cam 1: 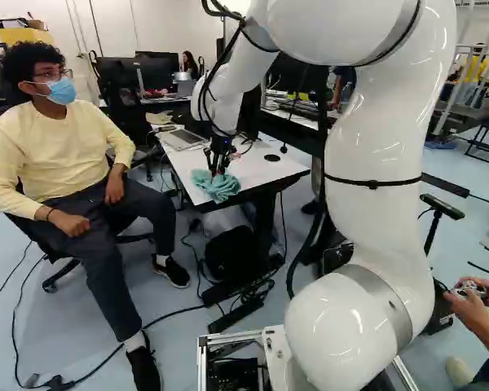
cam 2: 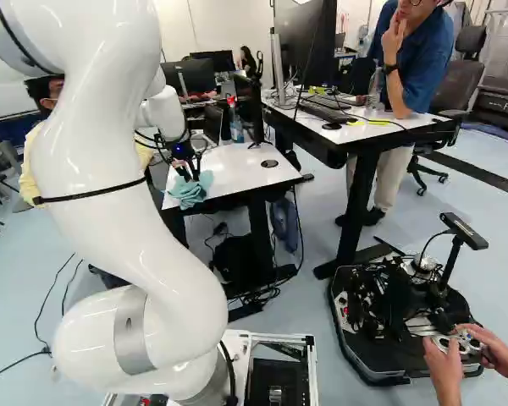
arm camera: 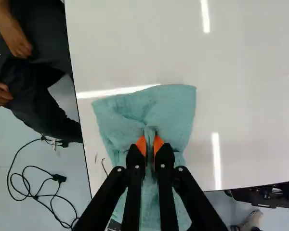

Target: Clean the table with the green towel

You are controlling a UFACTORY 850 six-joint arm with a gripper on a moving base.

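In the left base view my gripper (cam 1: 220, 163) points down at the near corner of the white table (cam 1: 197, 187), on the green towel (cam 1: 215, 186). The wrist view has the gripper (arm camera: 150, 147) shut on a pinched fold of the towel (arm camera: 171, 108), an orange pad on either side. The towel spreads flat ahead of the fingers, and the rest runs back beneath them. Two small dark marks lie on the table (arm camera: 241, 96) beside the towel.
A laptop (cam 1: 183, 138) and a bottle (cam 2: 236, 125) stand on the table's far part. A seated person (cam 1: 73, 155) is close beside it. Past its other side is a desk with monitors (cam 2: 389, 127). Another robot's base (cam 2: 406, 317) sits on the floor, hands with a controller beside it.
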